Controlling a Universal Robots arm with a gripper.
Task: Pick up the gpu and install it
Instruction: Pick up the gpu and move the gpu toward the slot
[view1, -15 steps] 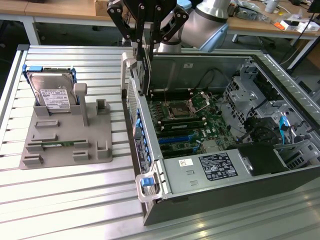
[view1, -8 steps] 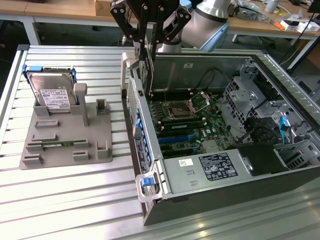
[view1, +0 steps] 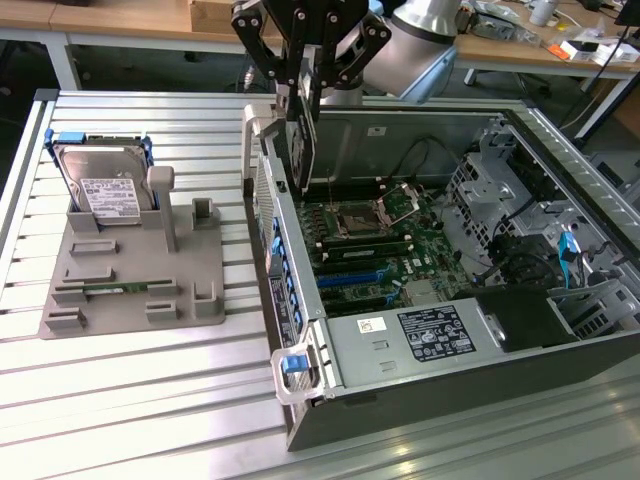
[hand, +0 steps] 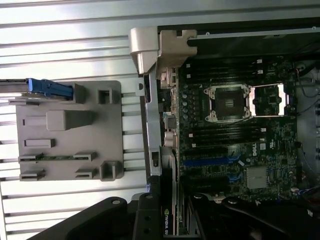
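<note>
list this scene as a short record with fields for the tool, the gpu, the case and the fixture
tool: tool shut on the gpu, above the case's rear wall
gpu: gpu held on edge, hanging down over the open case, not yet in a slot
computer case: computer case lying on its side, open, motherboard facing up
blue slots: blue slots bare
grey fixture: grey fixture on the slatted table, to the exterior view's left of the case
hard drive: hard drive standing upright in the fixture
memory stick: memory stick standing on its long edge in the fixture
</note>
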